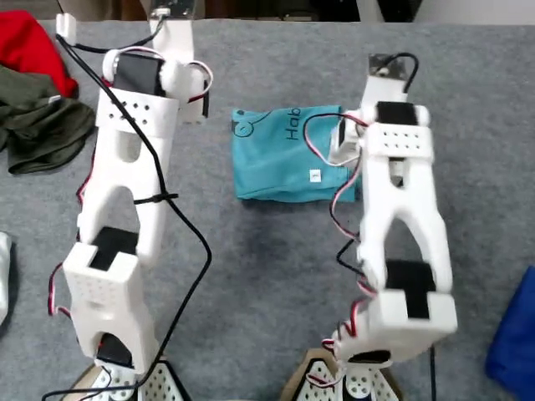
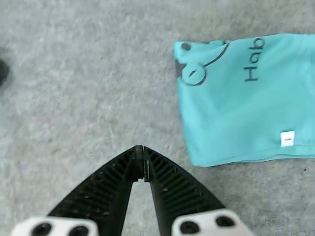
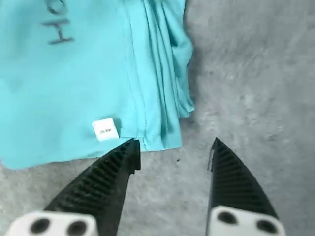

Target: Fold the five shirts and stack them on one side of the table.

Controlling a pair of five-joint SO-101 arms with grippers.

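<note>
Black ribbed fingers of the right gripper (image 3: 173, 145) stand wide apart and empty just off the corner of a folded teal shirt (image 3: 74, 73). One fingertip sits almost at the hem beside a small white label (image 3: 105, 130); the other is over bare grey table felt (image 3: 256, 73). The shirt's stacked, pleated edge lies just ahead of the open gap. The left gripper (image 2: 140, 152) hangs over bare felt with its fingers pressed together and holding nothing, the shirt's opposite end off to one side of its tips.

From overhead, the teal shirt lies as a compact rectangle between the two arms. A red shirt (image 1: 29, 46) and an olive-green shirt (image 1: 42, 121) sit crumpled together well beyond the left gripper, and a blue garment (image 1: 514, 342) lies at the table's edge on the right arm's side.

The shirt appears folded and ready to be carried to the stack. To do that well, the right fingers should likely slide in so the whole layered edge sits between them, not just the top ply. A bite near the corner risks the bundle fanning open, so a grip farther along the thick edge and a low drag across the felt look safer.
</note>
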